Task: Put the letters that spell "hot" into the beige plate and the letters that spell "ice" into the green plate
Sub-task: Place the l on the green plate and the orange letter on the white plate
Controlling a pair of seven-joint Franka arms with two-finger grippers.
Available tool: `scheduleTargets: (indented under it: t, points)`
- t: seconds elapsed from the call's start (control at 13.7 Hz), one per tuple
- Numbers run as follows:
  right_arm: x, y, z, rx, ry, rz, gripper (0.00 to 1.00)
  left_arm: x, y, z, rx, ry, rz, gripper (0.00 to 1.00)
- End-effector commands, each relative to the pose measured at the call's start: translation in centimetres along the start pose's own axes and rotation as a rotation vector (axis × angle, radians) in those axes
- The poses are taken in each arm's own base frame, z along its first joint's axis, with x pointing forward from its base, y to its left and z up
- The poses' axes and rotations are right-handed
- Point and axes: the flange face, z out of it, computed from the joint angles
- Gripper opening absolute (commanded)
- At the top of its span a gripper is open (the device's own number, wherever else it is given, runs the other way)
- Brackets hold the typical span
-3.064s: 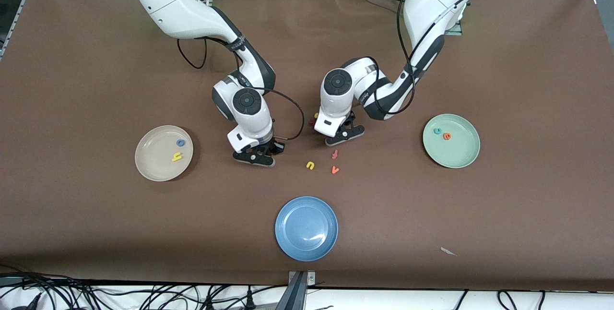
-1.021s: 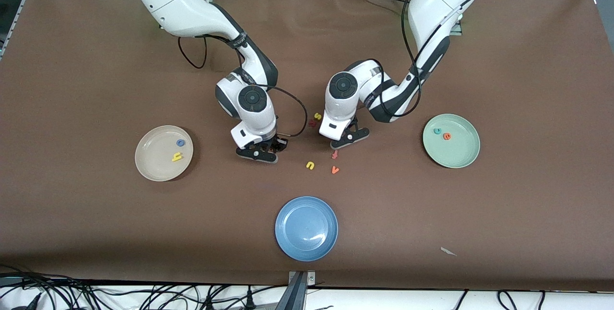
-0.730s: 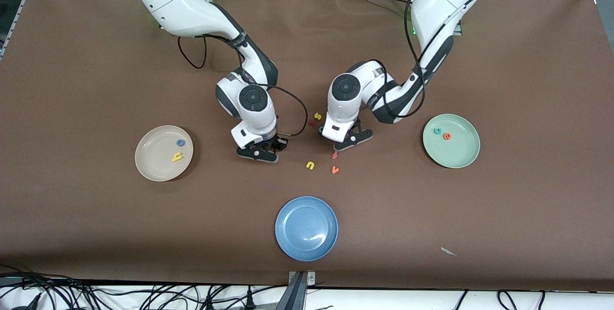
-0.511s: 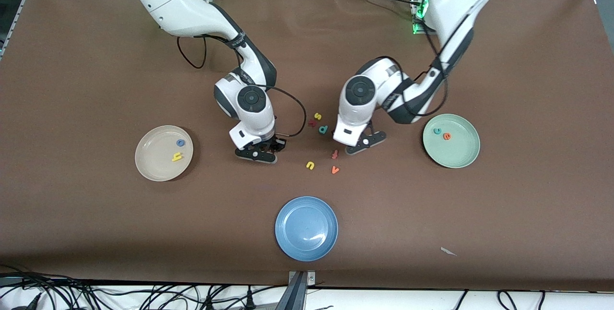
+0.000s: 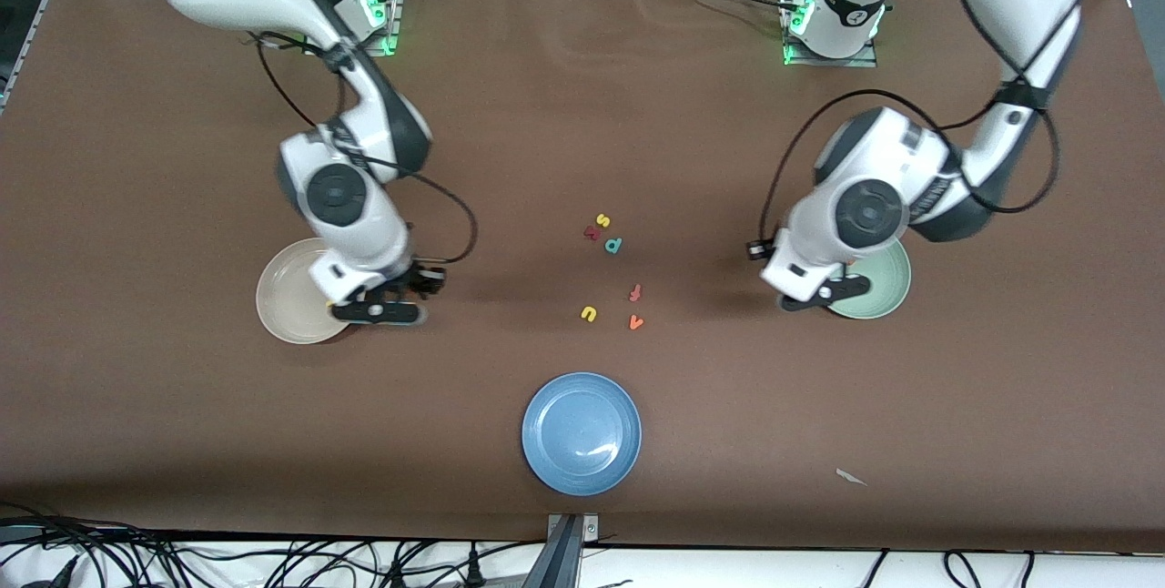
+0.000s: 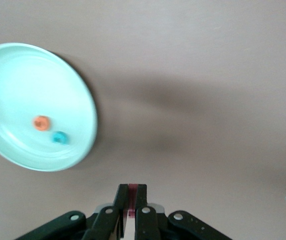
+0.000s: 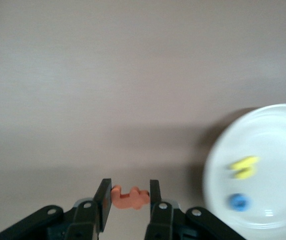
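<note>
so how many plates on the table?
3. The beige plate lies toward the right arm's end, partly under the right gripper; the green plate toward the left arm's end, partly under the left gripper; the blue plate nearest the front camera.

**Letters and plates**

I see yellow h (image 7: pixel 244 167) and blue o (image 7: pixel 239 202) in the beige plate (image 5: pixel 282 306), teal c (image 6: pixel 59 137) and orange e (image 6: pixel 42 122) in the green plate (image 6: pixel 13 70). Orange t (image 7: pixel 129 197) and red i (image 6: pixel 133 200) are held aloft.
</note>
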Motion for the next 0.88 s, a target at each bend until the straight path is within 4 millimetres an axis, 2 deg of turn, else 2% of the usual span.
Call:
scheduleTargets:
  t: [0.0,0.15,0.22,0.29,0.44,0.51,0.58,0.66,0.8]
  points:
    - [-1.9,5.7,-1.1,-0.032,-0.04,-0.127,0.19,2.3,-7.9,0.3,-0.019,-0.057,0.124,0.0]
    - [-1.5,9.5,-0.9,-0.043,-0.076,-0.182,0.21,4.3,-13.8,1.0,-0.052,-0.071,0.168,0.0]
    - [-1.3,11.0,-0.7,-0.042,-0.083,-0.185,0.23,4.9,-15.7,2.1,-0.021,-0.072,0.192,0.0]
    - [-1.3,11.5,-0.5,-0.044,-0.09,-0.18,0.33,5.7,-17.0,3.9,0.029,-0.08,0.218,0.0]
    - [-1.4,11.8,-0.1,-0.043,-0.099,-0.177,0.53,7.2,-18.6,7.4,0.084,-0.092,0.243,0.0]
    - [-1.4,11.9,0.0,-0.043,-0.101,-0.177,0.64,7.7,-18.6,8.3,0.065,-0.081,0.246,0.0]
    - [-1.4,12.0,0.0,-0.042,-0.103,-0.178,0.81,8.0,-18.6,9.2,0.049,-0.076,0.245,0.0]
    - [-1.3,12.1,0.0,-0.043,-0.103,-0.175,0.87,8.2,-18.6,9.9,0.044,-0.083,0.234,0.0]
    - [-1.3,12.2,0.0,-0.037,-0.103,-0.167,0.99,8.3,-18.1,10.0,0.026,-0.075,0.231,0.03]
